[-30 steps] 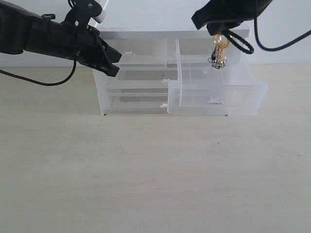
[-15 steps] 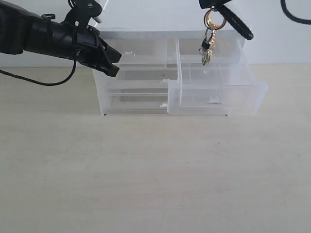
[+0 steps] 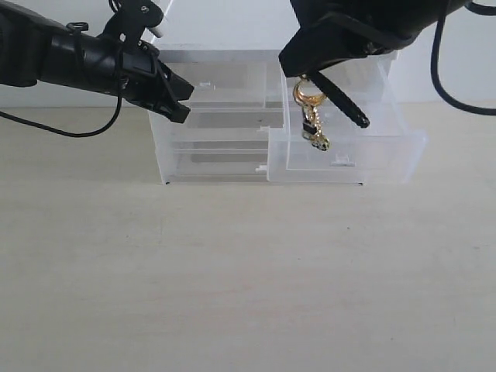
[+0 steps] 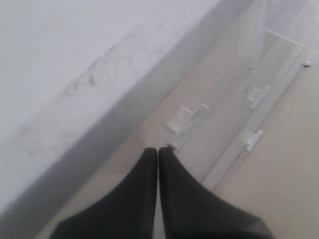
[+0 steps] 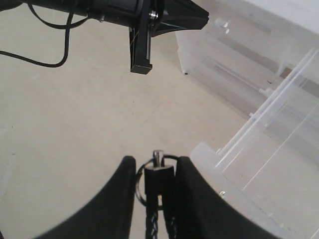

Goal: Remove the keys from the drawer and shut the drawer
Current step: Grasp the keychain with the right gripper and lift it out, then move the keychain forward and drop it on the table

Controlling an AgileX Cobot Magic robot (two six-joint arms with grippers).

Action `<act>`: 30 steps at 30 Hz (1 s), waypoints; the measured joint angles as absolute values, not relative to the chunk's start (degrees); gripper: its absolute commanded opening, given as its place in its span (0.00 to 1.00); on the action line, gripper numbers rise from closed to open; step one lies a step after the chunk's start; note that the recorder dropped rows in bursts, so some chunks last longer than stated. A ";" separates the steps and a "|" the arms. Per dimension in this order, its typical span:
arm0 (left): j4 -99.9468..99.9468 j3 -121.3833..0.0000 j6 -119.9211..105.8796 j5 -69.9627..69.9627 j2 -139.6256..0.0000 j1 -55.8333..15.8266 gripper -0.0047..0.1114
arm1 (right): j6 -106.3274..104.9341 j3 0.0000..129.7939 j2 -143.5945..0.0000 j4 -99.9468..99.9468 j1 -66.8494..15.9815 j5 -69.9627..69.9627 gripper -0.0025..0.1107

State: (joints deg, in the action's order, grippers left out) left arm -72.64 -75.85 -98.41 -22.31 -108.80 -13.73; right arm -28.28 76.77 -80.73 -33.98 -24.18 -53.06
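The right tool (image 5: 157, 172) is closed on the keys (image 3: 310, 116). In the right wrist view its two fingers (image 5: 122, 199) stand narrow, with a black piece of the bunch clamped between them. In the exterior view the keys hang free below this tool: the gold ring (image 3: 304, 94) is uppermost, the tag and charm hang below it, and the black cord (image 3: 349, 111) loop juts out at a slant toward the right. The keys touch nothing but the tool. They are out of the drawer (image 3: 372, 147) and show against its left front corner. The right wrist view shows bare bench (image 5: 75, 114) under the fingers, with the drawer's corner just beside them. The drawer is pulled well out of the cabinet (image 3: 174, 155), at the right of the top row, with its white tab (image 3: 339, 162) facing forward. The left tool (image 4: 158, 155) is shut, fingertips pressed together, holding nothing. It hovers at the cabinet's upper left corner, near the front of the left drawer (image 3: 229, 85), which is pushed in. Whether the tips touch the cabinet cannot be told. The two full-width drawers below are pushed in.
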 measured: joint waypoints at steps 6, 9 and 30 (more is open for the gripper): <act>-72.41 -75.85 -98.08 -22.31 -108.46 -13.73 0.08 | -28.40 76.77 -80.73 -32.93 -29.53 -52.17 0.02; -72.41 -75.85 -97.97 -22.31 -107.89 -13.82 0.08 | -26.25 76.77 -80.73 -29.56 -32.78 -51.90 0.02; -74.33 -68.92 -97.26 -15.69 -100.22 -13.63 0.08 | -28.21 58.96 -81.41 -34.27 -35.51 -40.37 0.02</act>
State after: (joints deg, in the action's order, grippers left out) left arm -74.33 -68.92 -97.26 -15.69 -100.22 -13.63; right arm -28.21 58.96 -81.41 -34.27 -35.51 -40.37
